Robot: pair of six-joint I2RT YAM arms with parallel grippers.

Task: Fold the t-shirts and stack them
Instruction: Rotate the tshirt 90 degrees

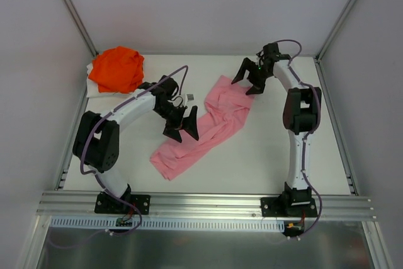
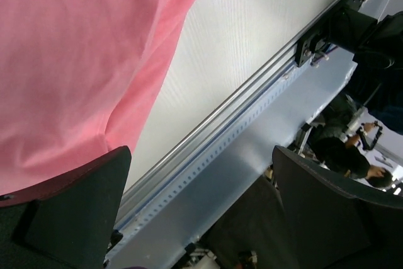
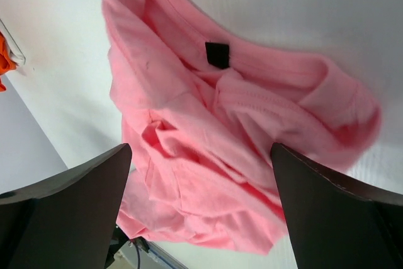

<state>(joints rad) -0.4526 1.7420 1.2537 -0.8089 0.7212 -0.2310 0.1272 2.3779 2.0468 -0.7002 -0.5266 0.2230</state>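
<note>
Orange t-shirt (image 1: pixel 116 68): bunched in the far left corner of the counter (image 1: pixel 264 155), resting on white material (image 1: pixel 93 87). Left gripper (image 1: pixel 182 133): fingers apart, holding nothing, positioned over the left edge of the pink t-shirt (image 1: pixel 208 124). Pink t-shirt: crumpled, lying diagonally across the middle of the counter, well apart from the orange t-shirt; collar end with a dark label (image 3: pixel 217 53) points to the far side. Right gripper (image 1: pixel 242 87): fingers apart, empty, positioned above that far end.
</note>
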